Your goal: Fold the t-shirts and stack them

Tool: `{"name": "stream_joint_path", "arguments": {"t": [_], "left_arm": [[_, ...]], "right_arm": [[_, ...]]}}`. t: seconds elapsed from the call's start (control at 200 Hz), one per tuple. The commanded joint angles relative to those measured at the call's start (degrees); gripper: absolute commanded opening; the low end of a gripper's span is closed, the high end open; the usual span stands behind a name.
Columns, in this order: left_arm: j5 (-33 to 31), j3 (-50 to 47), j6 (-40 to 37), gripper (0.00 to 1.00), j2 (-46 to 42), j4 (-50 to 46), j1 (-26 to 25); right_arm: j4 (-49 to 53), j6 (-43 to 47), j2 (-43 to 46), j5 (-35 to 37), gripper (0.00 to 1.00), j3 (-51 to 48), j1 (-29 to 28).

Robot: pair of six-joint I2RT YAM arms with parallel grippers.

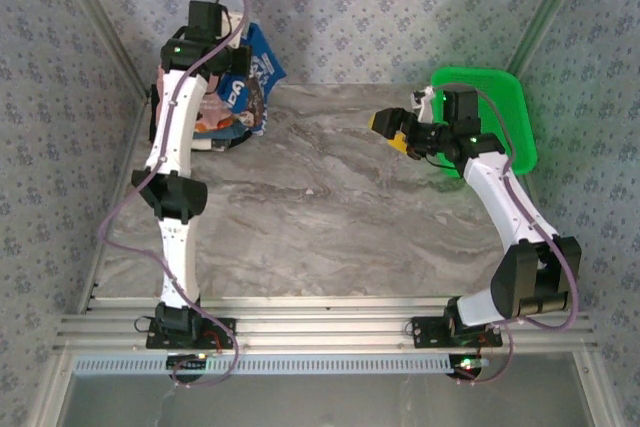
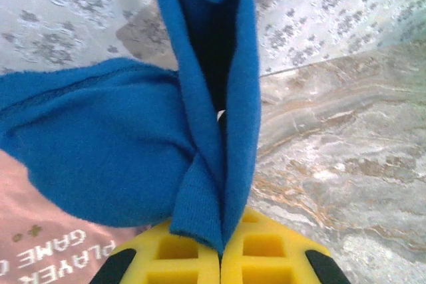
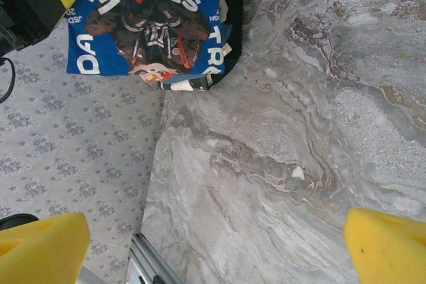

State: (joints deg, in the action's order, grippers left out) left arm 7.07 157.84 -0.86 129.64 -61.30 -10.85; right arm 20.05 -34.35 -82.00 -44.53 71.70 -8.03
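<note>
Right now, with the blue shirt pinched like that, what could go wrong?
The left jaws pinch only a narrow fold of the blue t-shirt, so it may slip free. The pink t-shirt lies right beneath and could drag along. The right jaws stand open, well away: no second hold.

Blue tee (image 3: 153, 24) w/ round print hangs bunched above pink tee (image 2: 40, 231), table (image 1: 350, 197) far-left.

You're seeing the t-shirts (image 1: 243, 105) lying heaped at the counter's (image 1: 330, 217) eleven o'clock corner, while the basket (image 1: 520, 132) is sitting at two o'clock, well apart.
</note>
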Motion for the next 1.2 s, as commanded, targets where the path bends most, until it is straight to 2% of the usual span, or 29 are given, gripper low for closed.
{"name": "stream_joint_path", "arguments": {"t": [0.0,0.45,0.75,1.194], "left_arm": [[1.69,3.44,0.43,0.0,-3.47,4.08,2.59],[3.48,3.62,1.48,0.0,-3.52,4.17,8.08],[7.08,-0.03,2.2,0.0,-3.37,5.48,15.58],[12.26,-2.0,5.61,0.0,5.46,8.29,24.15]], "right_arm": [[-0.02,-0.63,-1.13,-1.37,1.0,1.13,-0.44],[-0.42,-1.26,-3.52,-1.35,1.0,1.95,-1.0],[1.03,-2.6,-5.39,-0.82,1.0,3.38,-1.63],[4.93,-3.54,-7.96,2.49,1.0,6.38,-5.52]]}}
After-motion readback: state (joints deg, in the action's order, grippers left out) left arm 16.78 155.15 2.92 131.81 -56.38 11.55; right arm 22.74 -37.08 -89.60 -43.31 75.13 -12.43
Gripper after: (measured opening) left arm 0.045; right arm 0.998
